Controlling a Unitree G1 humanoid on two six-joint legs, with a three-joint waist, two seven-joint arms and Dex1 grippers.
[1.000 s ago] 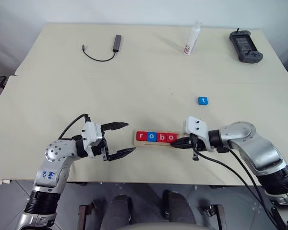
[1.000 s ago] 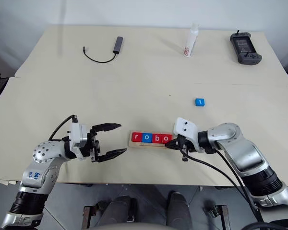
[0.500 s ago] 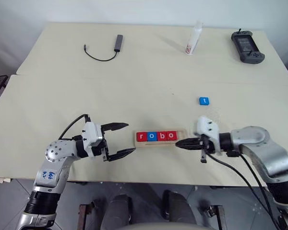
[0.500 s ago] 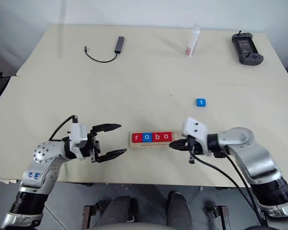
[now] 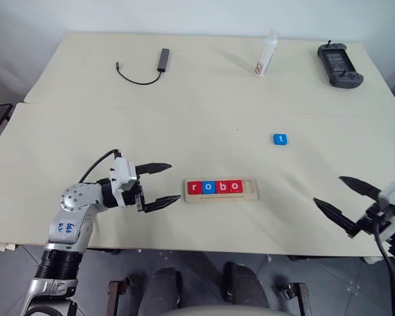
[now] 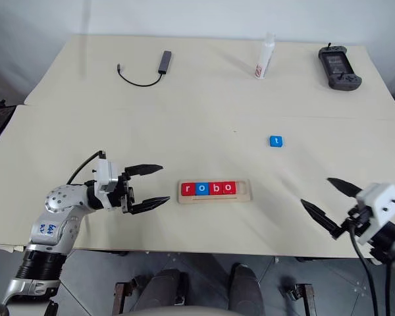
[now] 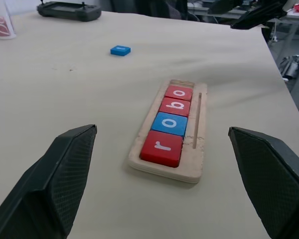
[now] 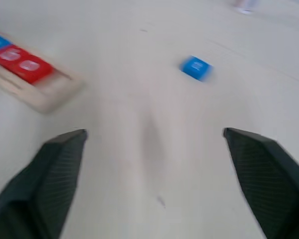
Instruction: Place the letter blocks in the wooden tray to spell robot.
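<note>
The long pale-wood tray (image 5: 221,190) lies on the cream counter (image 5: 184,112), near its front edge. Four square letter tiles (image 5: 214,187) sit in it, touching in a row: red r, blue o, red b, red o. The slot at the tray's right end is bare wood. The fifth tile, a small blue square t block (image 5: 280,139), lies flat on the counter beyond the tray and to its right, well apart from it, with open counter between the two.

The left hand (image 5: 159,185) hovers just left of the tray, its two black fingers spread wide and pointing at the tray's left end, holding nothing. The right hand (image 5: 340,196) is well to the right of the tray, near the counter's front edge, its fingers also spread wide and empty.

Far behind the tray, a dark USB adapter with a looped black cable (image 5: 145,68) lies to the left, a white bottle with a red label (image 5: 264,54) stands to the right, and a black handheld controller (image 5: 338,64) lies further right near the corner.
</note>
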